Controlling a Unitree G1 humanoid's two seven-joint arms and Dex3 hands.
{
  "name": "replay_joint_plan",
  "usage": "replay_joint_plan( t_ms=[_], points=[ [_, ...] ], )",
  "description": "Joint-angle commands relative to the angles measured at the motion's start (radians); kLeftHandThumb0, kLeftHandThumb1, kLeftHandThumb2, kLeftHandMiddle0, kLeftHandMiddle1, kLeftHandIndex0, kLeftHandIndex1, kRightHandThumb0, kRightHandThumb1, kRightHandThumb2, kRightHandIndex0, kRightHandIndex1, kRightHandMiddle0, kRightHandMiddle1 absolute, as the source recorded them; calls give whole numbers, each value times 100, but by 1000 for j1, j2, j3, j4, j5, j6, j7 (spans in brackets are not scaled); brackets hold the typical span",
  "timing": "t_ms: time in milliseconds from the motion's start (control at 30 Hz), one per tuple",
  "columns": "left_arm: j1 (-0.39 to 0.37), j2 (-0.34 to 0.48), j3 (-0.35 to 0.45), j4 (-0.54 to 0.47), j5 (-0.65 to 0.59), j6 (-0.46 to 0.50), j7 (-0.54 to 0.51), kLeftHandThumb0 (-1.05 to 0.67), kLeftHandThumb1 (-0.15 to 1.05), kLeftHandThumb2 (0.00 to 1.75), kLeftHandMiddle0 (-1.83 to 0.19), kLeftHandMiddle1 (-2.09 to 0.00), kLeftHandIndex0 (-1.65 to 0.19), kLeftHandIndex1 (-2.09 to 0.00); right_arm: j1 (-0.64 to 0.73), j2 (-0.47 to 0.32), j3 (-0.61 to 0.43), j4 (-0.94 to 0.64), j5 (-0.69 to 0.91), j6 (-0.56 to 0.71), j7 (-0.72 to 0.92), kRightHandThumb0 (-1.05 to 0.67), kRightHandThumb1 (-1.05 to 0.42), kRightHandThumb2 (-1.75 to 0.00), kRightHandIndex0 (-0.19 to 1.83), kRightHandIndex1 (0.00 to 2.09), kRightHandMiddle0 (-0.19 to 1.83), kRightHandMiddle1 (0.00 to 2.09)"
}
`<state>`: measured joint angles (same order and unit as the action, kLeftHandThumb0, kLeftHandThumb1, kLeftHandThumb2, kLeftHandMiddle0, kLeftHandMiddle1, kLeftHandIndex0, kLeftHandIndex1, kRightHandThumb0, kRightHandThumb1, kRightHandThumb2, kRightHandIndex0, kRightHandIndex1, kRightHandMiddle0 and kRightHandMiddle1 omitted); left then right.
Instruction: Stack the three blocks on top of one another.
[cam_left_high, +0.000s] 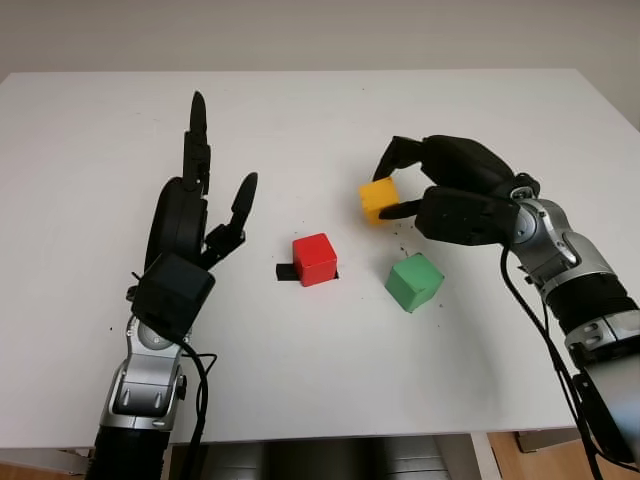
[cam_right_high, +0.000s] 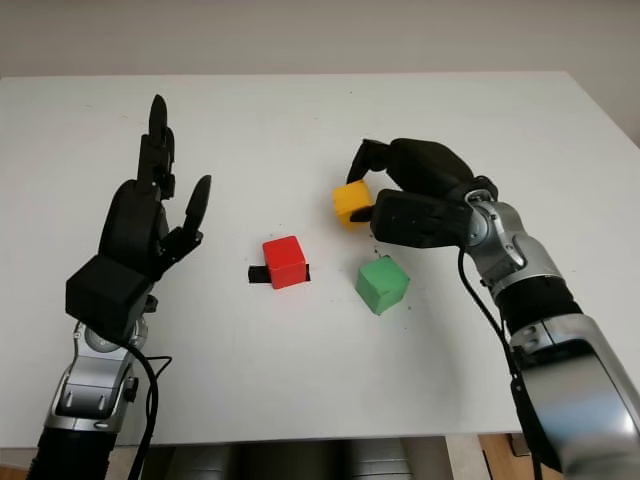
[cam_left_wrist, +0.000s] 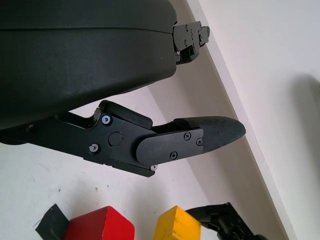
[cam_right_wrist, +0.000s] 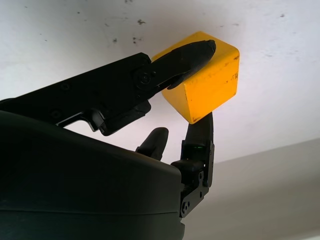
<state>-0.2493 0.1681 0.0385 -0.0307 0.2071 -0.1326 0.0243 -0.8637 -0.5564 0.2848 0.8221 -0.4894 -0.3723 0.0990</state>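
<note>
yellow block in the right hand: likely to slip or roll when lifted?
The yellow cube block, pinched by the right hand, looks rigid with flat faces, so rolling seems unlikely. It sits tilted between fingers, so it may twist or slip.

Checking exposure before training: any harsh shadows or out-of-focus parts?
Left eye view: soft, even light, faint shadows beside the red block and green block. Right wrist view: yellow block sharp in the right hand; hand shell nearly black.
</note>
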Motion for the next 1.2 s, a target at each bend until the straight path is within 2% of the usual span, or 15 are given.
replay_joint_plan(
  t_ms=[0, 267, 533, 733, 900, 1167],
  points=[
    [0, 10, -5, -1, 6, -13, 4, -71, 105, 58, 12, -6, 17, -6, -23, 7, -24, 4, 23, -20, 1, -42, -101, -5, 18, 89, 35, 146],
    [0, 9, -4, 1, 3, -15, 1, -70, 105, 58, 13, -5, 17, -6, -24, 7, -41, -20, 49, -23, 20, -41, -101, -5, 9, 99, 30, 151],
    [1, 9, 5, 0, -33, -18, -11, -65, 105, 58, 15, -4, 19, -5, -13, 22, -129, -124, 224, 47, 195, -41, -101, -5, 3, 96, 27, 159],
    [-4, 4, 9, 7, -65, -27, -11, -70, 105, 68, 18, -4, 19, -4, 0, 28, -152, -196, 315, 115, 343, -49, -100, -5, 6, 76, 31, 154],
    [-5, -2, 10, 0, -72, -7, -2, -78, 105, 74, 19, -4, 19, -1, 16, 41, -158, -229, 362, 140, 430, -52, -98, -5, 19, 49, 38, 143],
    [-10, -2, 12, 6, -76, -17, 3, -80, 105, 73, 19, -2, 19, 0, 52, 82, -163, -301, 440, 225, 543, -56, -99, -5, 21, 41, 41, 148]
  ],
)
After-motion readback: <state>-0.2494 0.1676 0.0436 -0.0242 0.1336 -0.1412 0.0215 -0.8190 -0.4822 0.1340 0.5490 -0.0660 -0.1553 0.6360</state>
